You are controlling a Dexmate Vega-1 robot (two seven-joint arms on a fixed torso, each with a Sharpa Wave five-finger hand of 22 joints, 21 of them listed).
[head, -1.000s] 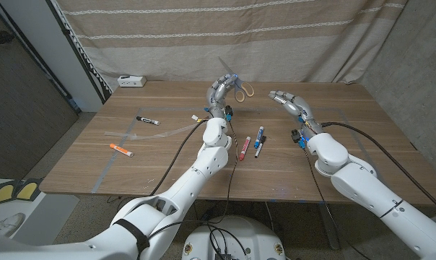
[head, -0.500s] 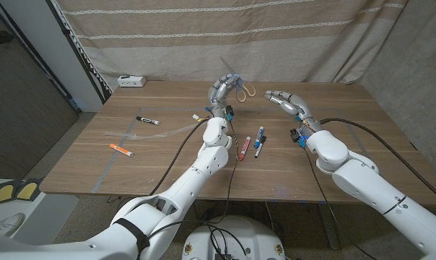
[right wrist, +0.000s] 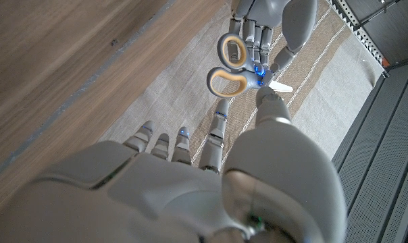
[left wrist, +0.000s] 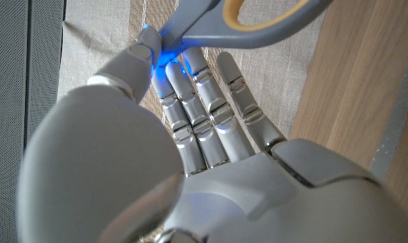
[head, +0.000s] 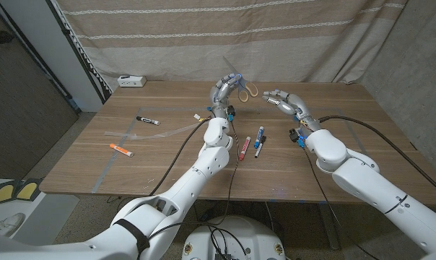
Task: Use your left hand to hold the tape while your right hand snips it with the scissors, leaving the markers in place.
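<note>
1. My left hand (head: 221,90) is raised above the far side of the desk (head: 167,155); it pinches the scissors (head: 242,88) between thumb and fingertips (left wrist: 188,59), at the blades next to the pivot
2. The scissors hang in the air, orange-lined handle loops pointing toward my right hand (head: 281,100)
3. My right hand is just beside the loops, not touching them; its fingers are spread and it holds nothing
4. Three markers (head: 252,143) lie on the desk between my forearms, nearer me than both hands
5. A black marker (head: 147,120) and an orange marker (head: 120,149) lie well to the left
6. A clear strip, possibly tape (head: 142,134), lies flat between those two; I cannot confirm it
</note>
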